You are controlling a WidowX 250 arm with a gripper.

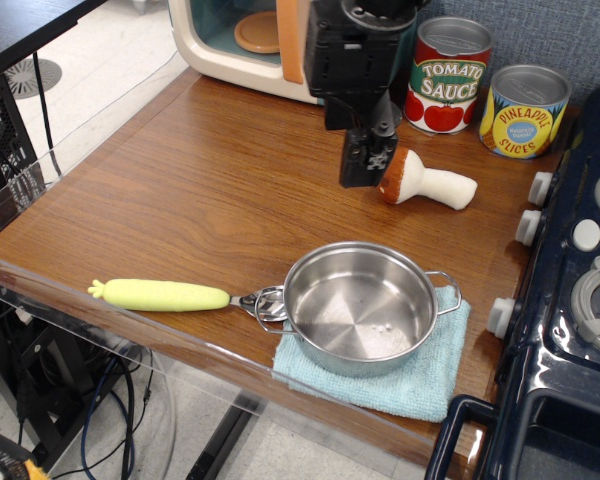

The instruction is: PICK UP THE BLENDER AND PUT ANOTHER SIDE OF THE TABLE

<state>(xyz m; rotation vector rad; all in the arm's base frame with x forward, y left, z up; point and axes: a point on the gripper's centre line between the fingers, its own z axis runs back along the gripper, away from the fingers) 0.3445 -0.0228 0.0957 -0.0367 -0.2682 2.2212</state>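
The blender (430,182), a mushroom-shaped toy with a brown-orange cap and a white stem, lies on its side on the brown wooden table (180,200) at the back right, cap pointing left. My gripper (368,168) hangs from the black arm just left of the cap, slightly above the tabletop and overlapping the cap's left edge in this view. Its fingers read as one dark block, so I cannot tell whether they are open or shut. It holds nothing that I can see.
A tomato sauce can (448,75) and a pineapple can (523,112) stand behind the blender. A cream-and-teal toy microwave (230,40) is at the back left. A steel pot (360,305) sits on a blue cloth (420,385) in front, beside a yellow-handled utensil (165,294). A dark blue stove (580,300) borders the right.
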